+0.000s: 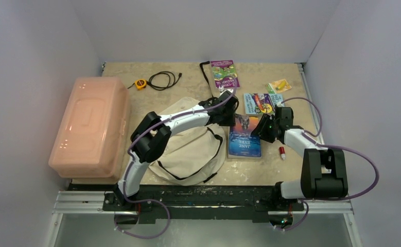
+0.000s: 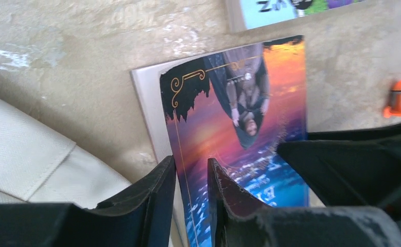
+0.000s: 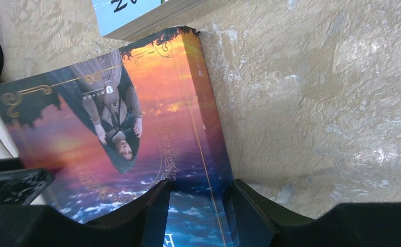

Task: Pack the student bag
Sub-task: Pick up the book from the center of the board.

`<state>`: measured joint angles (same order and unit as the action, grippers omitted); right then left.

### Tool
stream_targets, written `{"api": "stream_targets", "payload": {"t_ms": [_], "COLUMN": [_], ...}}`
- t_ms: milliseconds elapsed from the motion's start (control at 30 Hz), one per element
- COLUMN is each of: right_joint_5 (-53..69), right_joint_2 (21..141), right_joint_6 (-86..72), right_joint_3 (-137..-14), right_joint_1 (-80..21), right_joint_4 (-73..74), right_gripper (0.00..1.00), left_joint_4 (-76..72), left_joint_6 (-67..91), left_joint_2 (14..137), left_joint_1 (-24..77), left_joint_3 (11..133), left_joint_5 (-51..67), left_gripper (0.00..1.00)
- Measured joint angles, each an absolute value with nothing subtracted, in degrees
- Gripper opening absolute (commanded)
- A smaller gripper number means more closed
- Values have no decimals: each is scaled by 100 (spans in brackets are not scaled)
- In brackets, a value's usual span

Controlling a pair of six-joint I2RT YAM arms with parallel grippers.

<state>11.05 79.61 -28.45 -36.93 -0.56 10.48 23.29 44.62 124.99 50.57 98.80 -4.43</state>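
The book [image 1: 244, 139] lies flat on the table [image 1: 249, 172], and both arms meet over it. The left gripper [image 2: 190, 160] stands astride the book's bag-side long edge, fingers [image 2: 157, 200] close together with a strip of cover showing in the narrow gap; I cannot tell whether they pinch it. The right gripper [image 3: 201, 182] straddles the opposite, spine edge with its fingers [image 3: 249, 211] wider apart, one over the cover and one on the table side; whether they press is unclear. The student bag [image 1: 193, 149] lies slumped just left of the book, a thin band of bare table between them. A second book [image 1: 257, 103] sits close beyond the far edge. A small orange-capped item [image 1: 281, 151] lies just right of the book, with bare table beyond it.
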Motion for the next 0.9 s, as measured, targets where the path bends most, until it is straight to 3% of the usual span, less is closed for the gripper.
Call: {"api": "stream_targets", "payload": {"t_ms": [233,533,567,700,800,900], "right_joint_5": [1179,1278,1278,1273,1258,1267], "right_joint_2": [7961,7953,7937,7861,7835,7767], "right_joint_6": [-2847,-2847,-2847,-2847,-2842,-2834], "right_joint_3": [-3625,-3577,-3564,-3522,-3520,-3520], "right_joint_1": [-21,-21,-21,-21,-16,-16], "right_joint_4": [917,814,808,814,862,899], "right_gripper": [50,50,50,49,52,64], "left_joint_4": [1761,1610,1695,1951,2141,2176], "left_joint_6": [4626,4683,4672,4580,4534,4488], "left_joint_2": [12116,12138,12195,12429,12449,12442], "left_joint_1": [5074,5085,5085,5078,5035,5030], "left_joint_3": [9758,9797,9874,10084,10084,10071], "left_joint_5": [119,320,316,204,45,-3], "left_gripper": [22,29,28,0,0,0]}}
